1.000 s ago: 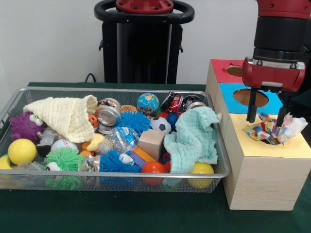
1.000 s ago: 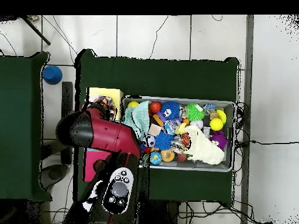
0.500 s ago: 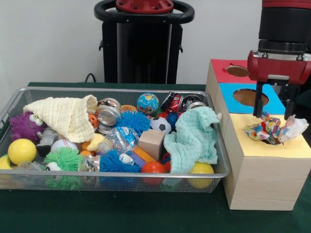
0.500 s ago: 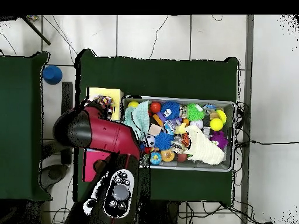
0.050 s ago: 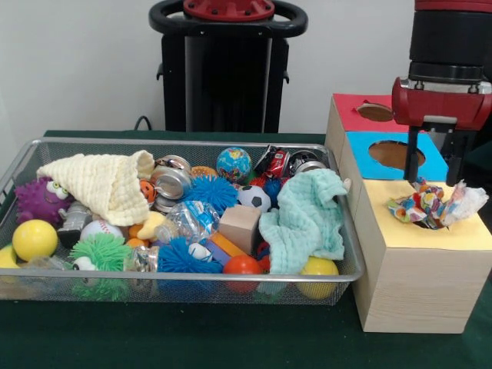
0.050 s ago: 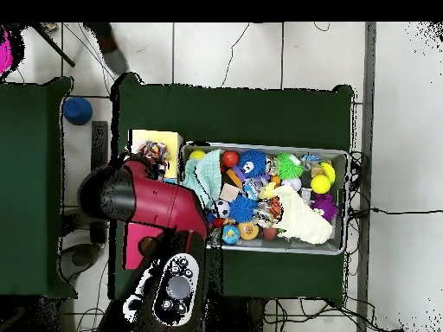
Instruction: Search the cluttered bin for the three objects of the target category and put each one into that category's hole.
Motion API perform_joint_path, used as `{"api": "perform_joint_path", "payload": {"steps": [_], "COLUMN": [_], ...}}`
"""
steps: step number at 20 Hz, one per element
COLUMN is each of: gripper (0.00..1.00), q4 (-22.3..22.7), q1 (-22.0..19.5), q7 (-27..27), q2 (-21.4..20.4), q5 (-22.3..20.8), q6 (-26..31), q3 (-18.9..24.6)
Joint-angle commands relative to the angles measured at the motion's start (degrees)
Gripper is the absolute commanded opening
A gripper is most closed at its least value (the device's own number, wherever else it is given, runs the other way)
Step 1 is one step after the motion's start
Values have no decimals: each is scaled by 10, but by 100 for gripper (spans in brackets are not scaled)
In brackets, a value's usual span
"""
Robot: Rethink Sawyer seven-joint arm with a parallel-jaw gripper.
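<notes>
Worktop (image 5: 192, 338) in green cloth. Wire bin (image 5: 46, 154) of toys and cloths well to the side of the gripper (image 5: 435, 171). Wooden box (image 5: 415, 277) below the gripper, with red, blue and yellow tops. Gripper spread and empty, hanging just above the multicoloured cloth (image 5: 434, 205), not touching it. Cloth bunched in the hole of the yellow top, part spilling over the rim. Green cloth (image 5: 304, 219) and yellow cloth (image 5: 104, 184) in the bin.

Red arm (image 6: 143, 203) overhangs the box (image 6: 156, 143) beside the bin (image 6: 339, 156).
</notes>
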Motion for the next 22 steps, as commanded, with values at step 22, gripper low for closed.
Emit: {"api": "perform_joint_path", "payload": {"steps": [22], "gripper": [0], "q4": [-19], "q1": [3], "q7": [113], "q2": [30], "q5": [-15], "q6": [67], "q3": [1]}}
